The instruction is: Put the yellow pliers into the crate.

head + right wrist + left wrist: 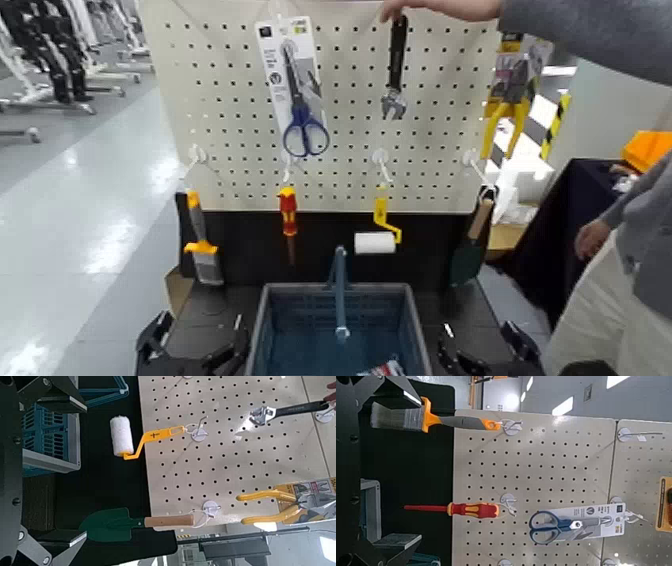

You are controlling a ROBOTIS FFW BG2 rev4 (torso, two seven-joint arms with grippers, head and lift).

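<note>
Can make out printing on the cards of the yellow pliers (pixel 508 98) and the blue scissors (pixel 302 125), too small to read. Can see the pliers hanging by the pegboard's (pixel 345 190) upper right edge, outside the crate (pixel 264 310). Can also see a red-and-white printed item (pixel 382 369) inside the crate, by its near right corner. Near the board's top edge, see a hand (pixel 440 8) at the wrench (pixel 396 60), left of the pliers. Below them, find the trowel (pixel 470 248) at the lower right corner. Find bare board between wrench and pliers. See the left gripper (pixel 194 350) open, left of the crate's rim, and the right gripper (pixel 486 352) open, right of it, both empty.
</note>
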